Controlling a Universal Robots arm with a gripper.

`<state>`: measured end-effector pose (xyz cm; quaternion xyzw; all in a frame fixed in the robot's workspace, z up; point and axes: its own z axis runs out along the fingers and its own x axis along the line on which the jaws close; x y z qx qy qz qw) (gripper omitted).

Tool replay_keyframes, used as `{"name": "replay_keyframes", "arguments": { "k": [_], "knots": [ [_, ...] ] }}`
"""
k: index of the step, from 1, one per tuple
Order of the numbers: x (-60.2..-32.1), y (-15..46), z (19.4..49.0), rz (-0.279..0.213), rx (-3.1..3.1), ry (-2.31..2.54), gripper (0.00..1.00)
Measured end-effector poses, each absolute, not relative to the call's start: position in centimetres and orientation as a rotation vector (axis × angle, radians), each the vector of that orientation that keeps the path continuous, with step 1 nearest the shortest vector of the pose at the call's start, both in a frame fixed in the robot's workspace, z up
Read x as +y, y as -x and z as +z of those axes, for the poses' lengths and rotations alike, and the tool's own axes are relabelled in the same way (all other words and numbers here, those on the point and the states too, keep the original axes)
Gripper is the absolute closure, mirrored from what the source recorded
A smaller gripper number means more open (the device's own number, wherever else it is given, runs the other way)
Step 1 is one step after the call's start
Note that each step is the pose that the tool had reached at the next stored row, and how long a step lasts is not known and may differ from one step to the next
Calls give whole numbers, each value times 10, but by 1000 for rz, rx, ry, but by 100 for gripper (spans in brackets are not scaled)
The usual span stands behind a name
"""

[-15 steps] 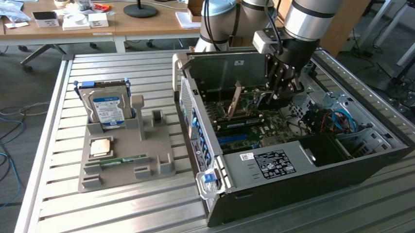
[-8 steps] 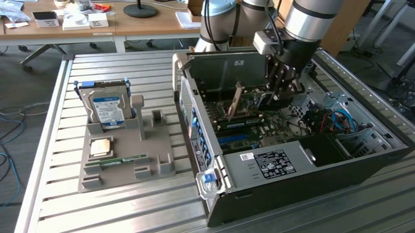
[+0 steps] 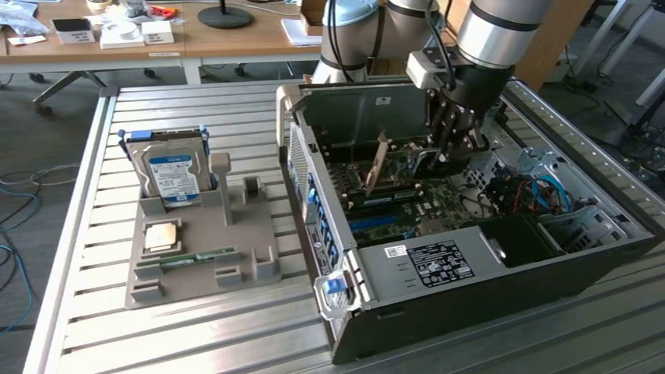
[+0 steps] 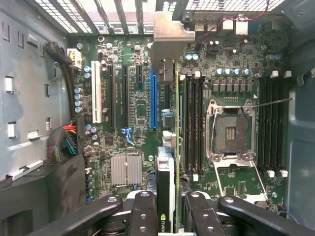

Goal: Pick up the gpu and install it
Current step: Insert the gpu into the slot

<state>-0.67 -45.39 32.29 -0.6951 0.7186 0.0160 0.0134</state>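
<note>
gpu point(image 4: 166, 172) is inside the case point(image 3: 488, 273), standing on edge. The gripper point(image 4: 168, 199) is clamped on its top edge, at the end away from the bracket point(image 4: 167, 34). The long axis runs straight out from the gripper to the bracket, which sits by the rear slot openings. That axis is parallel to the blue slot point(image 4: 153, 98) on the board point(image 4: 138, 113). The card's line looks just off toward the socket point(image 4: 231, 130) side of that slot, not over it; that is a judgement from a near top-down look. Can't tell if the lower edge touches the board. The tray point(image 3: 208, 230) with the hard drive point(image 3: 171, 175) is well apart, on the exterior view's left.
</note>
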Motion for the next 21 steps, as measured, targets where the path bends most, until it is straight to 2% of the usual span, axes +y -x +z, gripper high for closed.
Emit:
{"name": "replay_keyframes", "arguments": {
  "k": [21],
  "knots": [
    [-460,11,322,50,2220,2184,73]
  ]
}}
